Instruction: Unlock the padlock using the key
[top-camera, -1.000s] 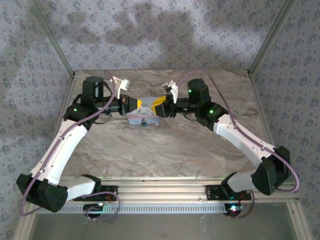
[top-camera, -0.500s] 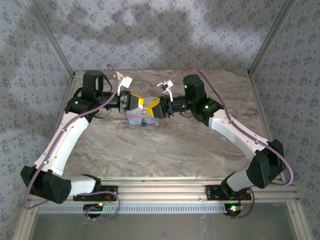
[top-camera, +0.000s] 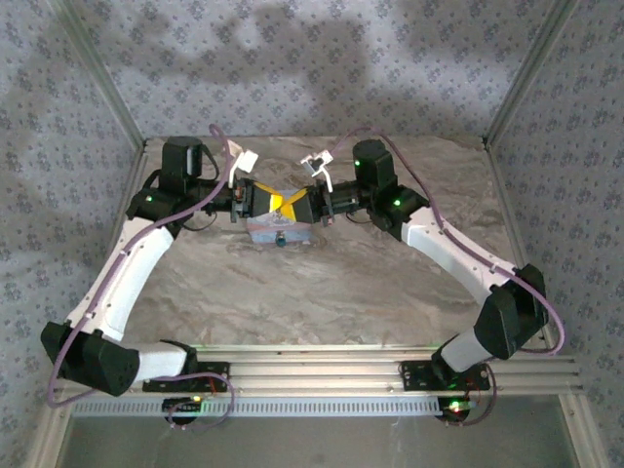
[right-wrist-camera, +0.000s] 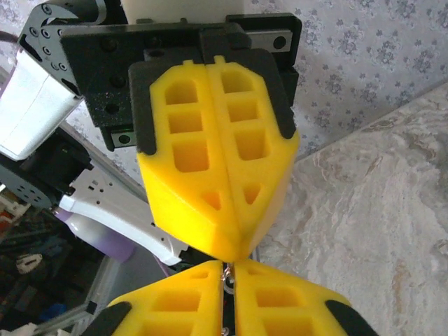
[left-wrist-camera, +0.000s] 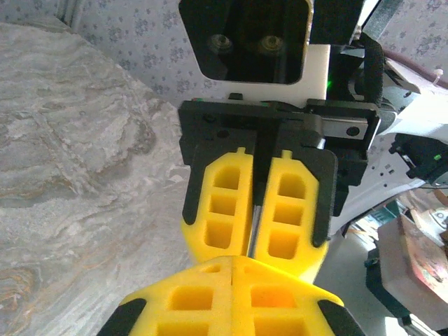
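Both grippers meet tip to tip above a pale blue tin (top-camera: 261,232). The padlock (top-camera: 280,240) is a tiny dark teal lump at the tin's front edge. My left gripper (top-camera: 277,202) (left-wrist-camera: 232,269) is shut, its yellow fingers pressed together. My right gripper (top-camera: 292,204) (right-wrist-camera: 229,269) is shut on a thin metal piece, apparently the key (right-wrist-camera: 227,275), which shows as a small wire loop in the slit between its fingers. In the left wrist view a grey sliver of the key (left-wrist-camera: 257,213) runs between the right fingers. Whether the left fingers also pinch it is hidden.
The tin stands mid-back on the marbled tabletop (top-camera: 322,292). Patterned walls (top-camera: 312,68) close in the back and both sides, and an aluminium rail (top-camera: 312,375) runs along the near edge by the arm bases.
The right gripper has moved left to the left gripper and closed its jaws. The two fingertips now touch above the tin. The left gripper stayed shut and barely moved.
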You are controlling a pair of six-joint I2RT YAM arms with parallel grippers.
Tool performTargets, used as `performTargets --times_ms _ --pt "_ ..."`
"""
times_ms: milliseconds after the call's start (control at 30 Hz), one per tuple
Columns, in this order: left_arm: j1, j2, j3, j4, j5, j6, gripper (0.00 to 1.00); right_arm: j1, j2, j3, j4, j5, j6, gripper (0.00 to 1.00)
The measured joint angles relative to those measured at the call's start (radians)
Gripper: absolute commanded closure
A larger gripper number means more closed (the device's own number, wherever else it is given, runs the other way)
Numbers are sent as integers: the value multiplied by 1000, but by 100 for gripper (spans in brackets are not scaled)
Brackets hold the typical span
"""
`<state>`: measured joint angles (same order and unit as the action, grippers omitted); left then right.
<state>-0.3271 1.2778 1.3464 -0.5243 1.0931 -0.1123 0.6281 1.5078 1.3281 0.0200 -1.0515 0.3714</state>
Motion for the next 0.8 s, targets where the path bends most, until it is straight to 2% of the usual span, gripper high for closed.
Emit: performTargets --times_ms 100,467,567,633,700,800 --pt "1 2 1 -5 -1 0 100 0 14 5 0 -10 5 100" --pt "7 9 1 13 -5 -28 100 5 31 -2 62 -18 51 100" --pt "7 10 1 21 -9 -39 100 5 31 -16 97 -14 78 83" --pt "4 13 1 28 -8 -42 100 10 32 -23 117 -8 90 77" --pt "2 18 1 31 -7 -46 100 21 32 -24 126 -6 94 79" --pt "0 20 1 34 0 -50 100 25 32 -26 127 2 94 98"
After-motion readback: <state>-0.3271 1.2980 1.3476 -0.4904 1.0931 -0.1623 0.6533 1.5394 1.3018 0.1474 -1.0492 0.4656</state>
